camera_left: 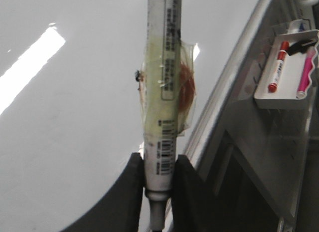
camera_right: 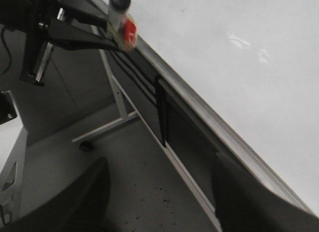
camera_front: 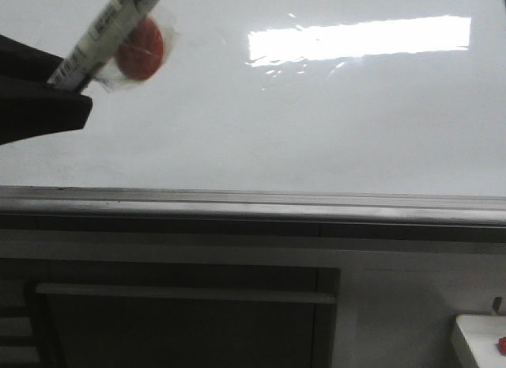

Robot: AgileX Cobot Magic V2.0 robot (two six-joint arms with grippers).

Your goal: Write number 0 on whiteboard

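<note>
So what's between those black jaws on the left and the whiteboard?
A white marker with a red disc taped to it, clamped in the left gripper. It reaches toward the whiteboard; contact can't be told. The left wrist view shows this best.

We see the whiteboard point(camera_front: 316, 130) — a large, glossy white panel with a grey metal rim along its lower edge — standing upright and catching a bright rectangular glare near its top. Its surface is blank; no drawn 0 shows on it.
</note>
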